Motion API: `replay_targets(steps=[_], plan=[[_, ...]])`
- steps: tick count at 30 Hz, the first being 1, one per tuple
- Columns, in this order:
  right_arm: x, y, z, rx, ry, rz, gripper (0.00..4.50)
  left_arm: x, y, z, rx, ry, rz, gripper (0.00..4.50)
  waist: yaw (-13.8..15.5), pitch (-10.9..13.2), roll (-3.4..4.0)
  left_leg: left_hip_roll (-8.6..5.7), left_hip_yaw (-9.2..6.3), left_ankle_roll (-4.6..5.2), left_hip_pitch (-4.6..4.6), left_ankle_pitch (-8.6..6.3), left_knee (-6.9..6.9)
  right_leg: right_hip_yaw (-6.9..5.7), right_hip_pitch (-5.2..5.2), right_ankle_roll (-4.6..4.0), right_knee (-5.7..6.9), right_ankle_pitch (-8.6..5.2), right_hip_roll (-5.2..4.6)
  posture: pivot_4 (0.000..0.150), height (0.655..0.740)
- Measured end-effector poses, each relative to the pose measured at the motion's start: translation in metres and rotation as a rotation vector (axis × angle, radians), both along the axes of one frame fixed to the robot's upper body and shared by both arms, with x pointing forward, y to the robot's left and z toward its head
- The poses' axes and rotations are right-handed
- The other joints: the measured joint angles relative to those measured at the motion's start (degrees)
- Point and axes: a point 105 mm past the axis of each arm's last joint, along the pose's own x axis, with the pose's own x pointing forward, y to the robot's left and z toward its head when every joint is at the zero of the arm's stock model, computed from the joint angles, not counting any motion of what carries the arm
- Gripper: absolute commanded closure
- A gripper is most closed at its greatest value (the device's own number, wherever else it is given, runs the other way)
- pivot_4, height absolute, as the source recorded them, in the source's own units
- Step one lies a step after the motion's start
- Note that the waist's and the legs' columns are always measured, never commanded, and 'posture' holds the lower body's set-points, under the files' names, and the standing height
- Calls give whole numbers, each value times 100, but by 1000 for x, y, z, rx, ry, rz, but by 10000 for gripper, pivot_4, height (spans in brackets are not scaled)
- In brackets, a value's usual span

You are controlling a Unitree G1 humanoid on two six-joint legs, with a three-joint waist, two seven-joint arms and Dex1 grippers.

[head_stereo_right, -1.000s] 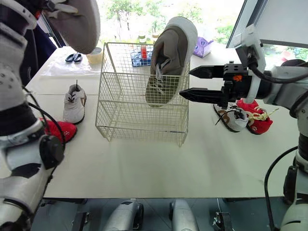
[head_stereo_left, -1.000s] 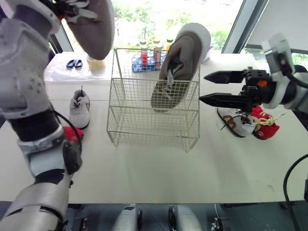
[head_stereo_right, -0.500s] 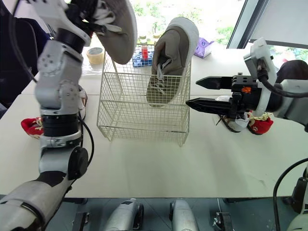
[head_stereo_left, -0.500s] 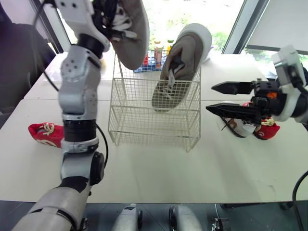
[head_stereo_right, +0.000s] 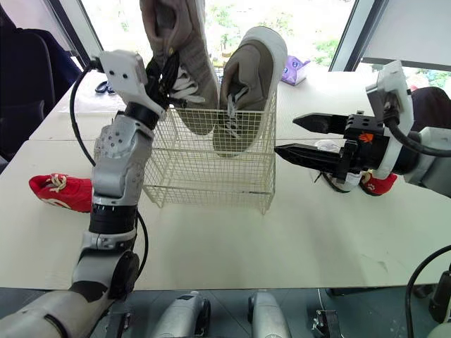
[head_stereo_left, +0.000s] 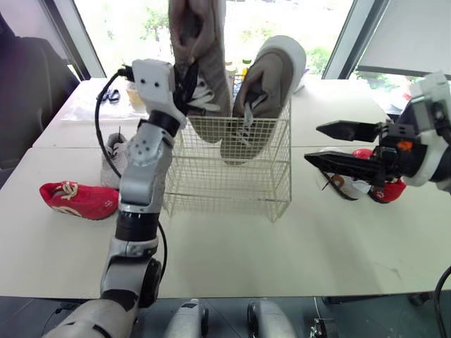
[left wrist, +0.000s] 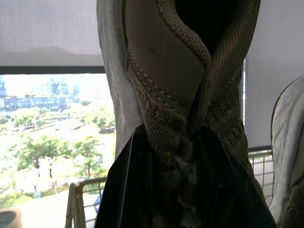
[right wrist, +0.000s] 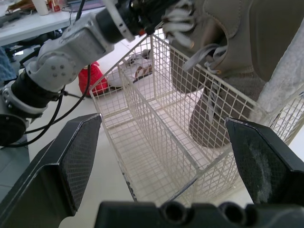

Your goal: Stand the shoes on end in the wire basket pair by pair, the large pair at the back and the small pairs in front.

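Above basket [head_stereo_left: 232, 191], left fingers [left wrist: 123, 190] around shoe [head_stereo_left: 201, 42].

Right gripper [right wrist: 163, 122]: both black fingers [right wrist: 76, 156] spread wide, nothing between them. They frame the wire basket [right wrist: 137, 156] on the pale table [right wrist: 114, 183].

Basket is cream wire, and a wire divider runs through it. One large taupe shoe [right wrist: 213, 121] stands toe-down inside, white sole turned outward. A second taupe shoe [right wrist: 190, 71] hangs just beyond it, toe at the basket rim, held at its white laces by the left gripper [right wrist: 151, 12] on the grey left arm [right wrist: 71, 52].

Beyond the basket, on the table: a red shoe [right wrist: 94, 76] and a white shoe [right wrist: 137, 71], close together.
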Motion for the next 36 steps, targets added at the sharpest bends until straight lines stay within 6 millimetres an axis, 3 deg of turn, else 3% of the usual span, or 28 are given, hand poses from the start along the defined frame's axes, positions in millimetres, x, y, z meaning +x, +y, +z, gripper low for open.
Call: replay_targets(steps=[7,10,13,18,22,26,32,36], plan=[[9,6,-6,27,18,25,0,-9,10,-10,75,27,62,39472,-25,-3,4,2,4,1,6,0,-2,6,1,0,1,0,1,1500,7400],[12,8,-6,31,7,27,0,-10,12,-28,32,95,45,39472,-12,-4,6,2,4,6,26,-4,-4,6,23,0,-5,0,0,1500,7400],[14,11,-10,30,20,38,0,-10,17,-47,-52,191,11,24719,-8,-5,7,2,1,46,72,-27,-12,3,75,0,-22,-1,-1,1500,7400],[17,11,-12,30,19,40,0,-16,16,-47,-38,220,-34,728,-2,-6,8,0,-1,50,78,-29,-2,0,88,0,-19,-1,2,1500,7400],[20,13,-17,22,27,43,0,-22,23,-42,2,259,-59,728,-50,-5,8,5,-1,50,84,-29,-5,4,85,0,-14,-1,5,1500,7400],[23,14,-21,18,37,48,0,-41,32,-29,39,278,-126,728,-25,-5,8,6,-4,49,79,-29,-6,1,84,0,-18,-1,3,1500,7400],[29,12,-27,14,49,37,0,-63,54,-62,37,522,-261,728,-16,-5,8,5,-7,48,79,-28,-5,-1,85,0,-20,-1,2,1500,7400],[36,7,-38,38,83,-9,0,-92,79,-54,-43,578,-419,728,-40,-4,7,8,-14,38,77,-23,-6,0,83,-1,-21,-2,1,1500,7400]])
